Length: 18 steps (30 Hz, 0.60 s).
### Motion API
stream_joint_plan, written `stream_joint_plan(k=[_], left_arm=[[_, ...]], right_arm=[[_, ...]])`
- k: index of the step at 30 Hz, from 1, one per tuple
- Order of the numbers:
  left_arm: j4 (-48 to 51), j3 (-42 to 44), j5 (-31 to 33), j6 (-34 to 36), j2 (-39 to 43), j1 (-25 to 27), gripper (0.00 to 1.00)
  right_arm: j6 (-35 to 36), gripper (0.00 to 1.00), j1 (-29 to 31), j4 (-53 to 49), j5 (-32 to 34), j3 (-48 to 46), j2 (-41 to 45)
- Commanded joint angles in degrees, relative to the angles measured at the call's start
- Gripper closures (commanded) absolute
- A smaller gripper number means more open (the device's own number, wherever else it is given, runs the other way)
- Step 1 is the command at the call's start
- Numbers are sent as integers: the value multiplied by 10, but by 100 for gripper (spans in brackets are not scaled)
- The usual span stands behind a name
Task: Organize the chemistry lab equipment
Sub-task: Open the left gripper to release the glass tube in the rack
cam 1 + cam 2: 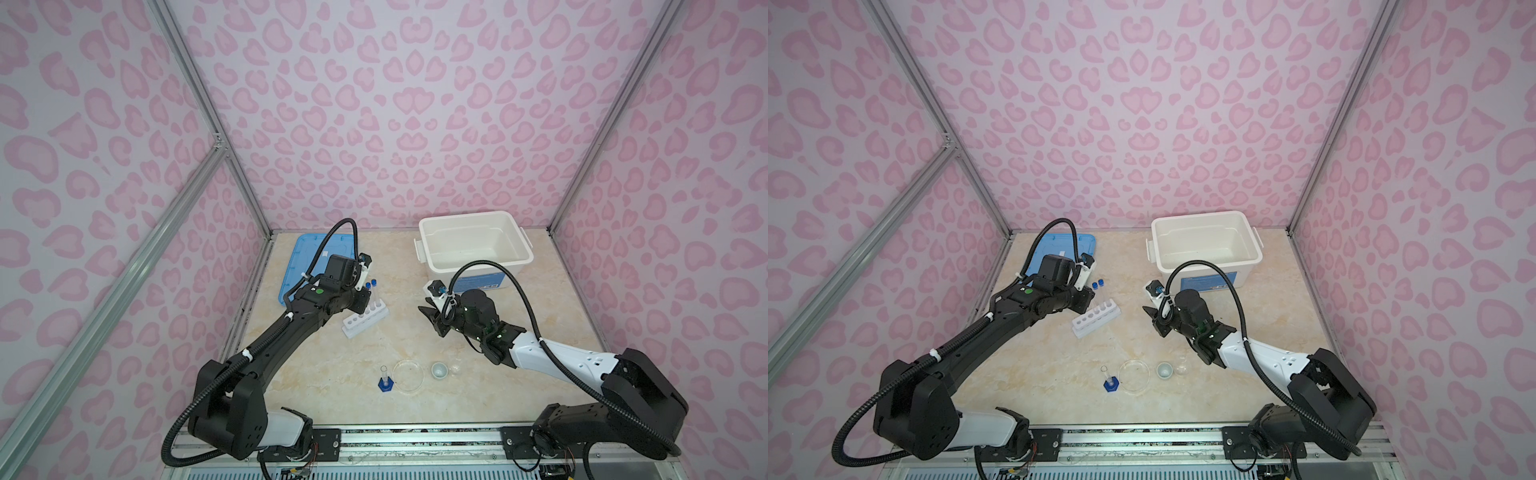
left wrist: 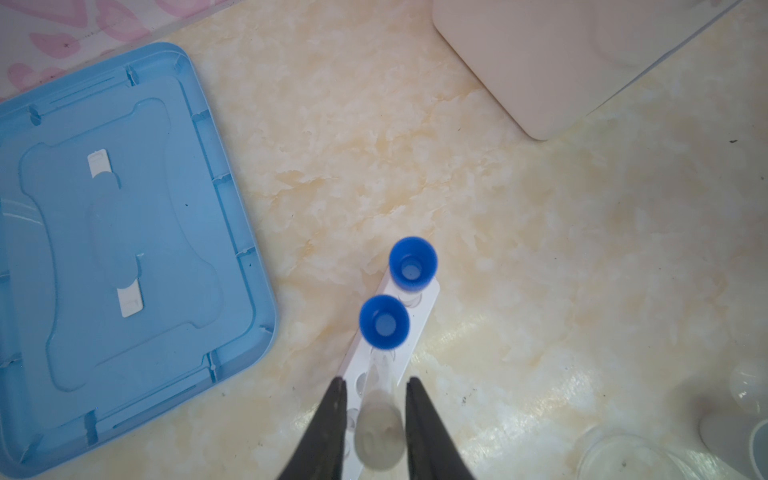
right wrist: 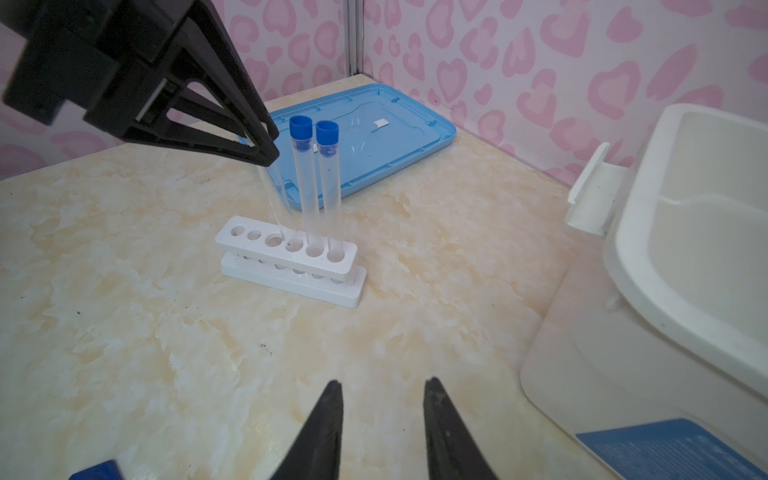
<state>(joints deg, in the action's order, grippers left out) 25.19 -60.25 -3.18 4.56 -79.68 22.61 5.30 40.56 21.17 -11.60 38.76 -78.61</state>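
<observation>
The white six-hole rack (image 1: 365,320) (image 3: 291,257) stands left of the table's middle. Two blue-capped test tubes (image 3: 305,174) (image 2: 413,264) stand upright in its end holes. A third clear tube (image 3: 278,199) leans slightly in the hole beside them, its uncapped top (image 2: 380,436) between my left gripper's fingers. My left gripper (image 2: 376,384) is open, with a thin gap showing on either side of the tube. My right gripper (image 3: 382,384) (image 1: 430,322) hovers open and empty to the right of the rack. Near the front edge sit the blue-based cylinder (image 1: 385,380), petri dish (image 1: 408,376) and small white cup (image 1: 439,370).
A big white bin (image 1: 469,237) stands open at the back right, close behind my right arm. Its blue lid (image 1: 303,257) lies flat at the back left, partly under my left arm. A small clear object (image 1: 456,369) sits beside the cup. Pink patterned walls enclose the table.
</observation>
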Motion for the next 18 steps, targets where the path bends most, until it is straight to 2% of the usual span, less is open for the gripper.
stream_joint_plan(k=[1,10,11,18], left_arm=[[-15,-1,1,-2,1,0,69],[-15,-4,5,-1,16,0,65],[-14,-4,4,-1,18,0,60],[-12,-7,1,-1,36,0,57]], right_arm=[[-1,67,1,12,-2,-3,2],[1,66,1,1,-3,5,4],[1,66,1,-1,-3,5,5],[4,66,1,-8,-8,9,11]])
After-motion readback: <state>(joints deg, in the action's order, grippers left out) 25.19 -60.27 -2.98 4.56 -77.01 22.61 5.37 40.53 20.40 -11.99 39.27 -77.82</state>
